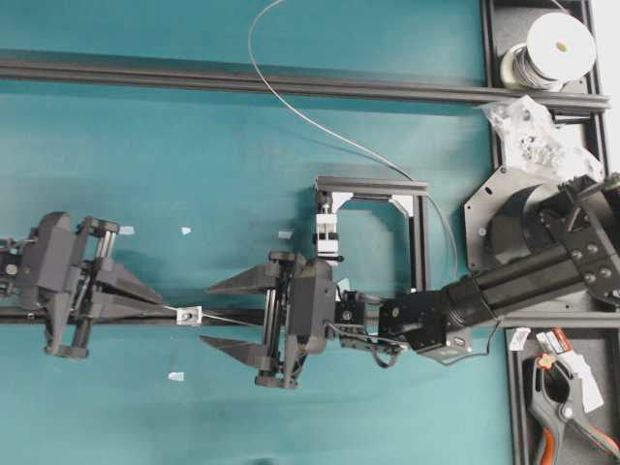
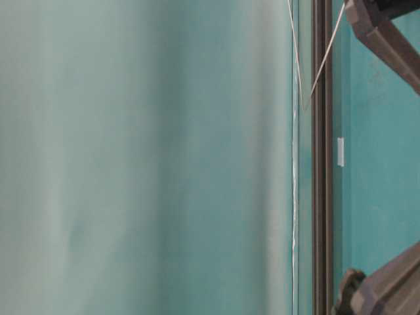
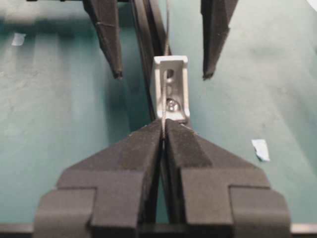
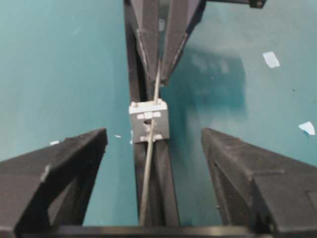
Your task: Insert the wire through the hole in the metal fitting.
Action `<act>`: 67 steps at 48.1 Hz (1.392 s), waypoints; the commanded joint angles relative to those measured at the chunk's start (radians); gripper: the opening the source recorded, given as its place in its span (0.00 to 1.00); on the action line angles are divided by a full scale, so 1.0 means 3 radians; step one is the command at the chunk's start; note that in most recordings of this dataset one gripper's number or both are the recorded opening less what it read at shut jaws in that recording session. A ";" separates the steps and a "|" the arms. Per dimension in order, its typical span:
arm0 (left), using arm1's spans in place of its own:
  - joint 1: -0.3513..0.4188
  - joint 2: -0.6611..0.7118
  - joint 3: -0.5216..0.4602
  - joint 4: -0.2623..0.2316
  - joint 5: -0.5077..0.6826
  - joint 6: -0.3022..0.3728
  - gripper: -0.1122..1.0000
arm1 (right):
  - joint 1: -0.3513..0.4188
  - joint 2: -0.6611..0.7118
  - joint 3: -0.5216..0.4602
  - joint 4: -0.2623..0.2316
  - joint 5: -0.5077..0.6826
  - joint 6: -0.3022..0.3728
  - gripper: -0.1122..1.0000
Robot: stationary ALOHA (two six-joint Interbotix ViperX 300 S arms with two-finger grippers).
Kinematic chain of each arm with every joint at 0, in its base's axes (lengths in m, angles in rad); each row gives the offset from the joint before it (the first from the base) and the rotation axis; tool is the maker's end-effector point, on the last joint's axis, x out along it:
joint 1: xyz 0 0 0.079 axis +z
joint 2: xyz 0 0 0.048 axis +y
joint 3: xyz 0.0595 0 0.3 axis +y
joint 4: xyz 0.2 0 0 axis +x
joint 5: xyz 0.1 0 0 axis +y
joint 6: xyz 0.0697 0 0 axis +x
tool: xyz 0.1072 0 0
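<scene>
Nearest you in the left wrist view, your left gripper (image 3: 162,126) is pinched tight on the wire (image 3: 162,106), its tips right at the metal fitting (image 3: 171,87), which sits at twelve o'clock from them on the dark rail (image 3: 148,44). Just beyond, the right gripper (image 4: 153,144) stands spread wide, holding nothing, a finger on either side of the fitting. The wire runs through the fitting. The table-level view is mostly blur; a thin stretch of wire shows, top cut off, with the dark rail and parts of a gripper at the right edge.

Thin silvery wire (image 4: 150,144) apparently threaded through small square metal fitting (image 4: 149,121) on rail.
</scene>
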State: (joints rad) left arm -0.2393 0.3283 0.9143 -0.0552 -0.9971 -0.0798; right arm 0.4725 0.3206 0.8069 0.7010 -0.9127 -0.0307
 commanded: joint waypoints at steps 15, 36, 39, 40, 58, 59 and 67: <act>-0.0036 -0.0414 0.0332 0.0005 0.0128 -0.0077 0.01 | 0.0000 -0.0138 -0.0010 -0.0010 0.0026 -0.0005 0.86; -0.0164 -0.0966 0.0818 0.0000 0.0327 -0.0082 0.01 | 0.0000 -0.0138 -0.0010 -0.0010 0.0046 -0.0010 0.86; -0.0194 -0.1038 0.0890 0.0005 0.0327 -0.0082 0.01 | 0.0000 -0.0138 -0.0010 -0.0010 0.0046 -0.0005 0.86; -0.0205 -0.1048 0.0905 0.0005 0.0332 -0.0082 0.01 | -0.0005 -0.0138 -0.0010 -0.0010 0.0046 -0.0010 0.86; -0.0297 -0.1058 0.0931 0.0010 0.0583 -0.0051 0.01 | 0.0000 -0.0138 -0.0010 -0.0010 0.0061 -0.0010 0.86; -0.0297 -0.1058 0.0926 0.0010 0.0603 -0.0046 0.01 | 0.0000 -0.0138 -0.0010 -0.0010 0.0061 -0.0005 0.86; -0.0286 -0.1074 0.0910 0.0010 0.0690 -0.0051 0.01 | 0.0000 -0.0138 -0.0015 -0.0010 0.0072 -0.0005 0.86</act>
State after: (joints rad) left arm -0.3237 0.0169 1.1980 -0.0537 -0.7900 -0.0966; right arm 0.4725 0.3145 0.8099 0.7010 -0.8882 -0.0307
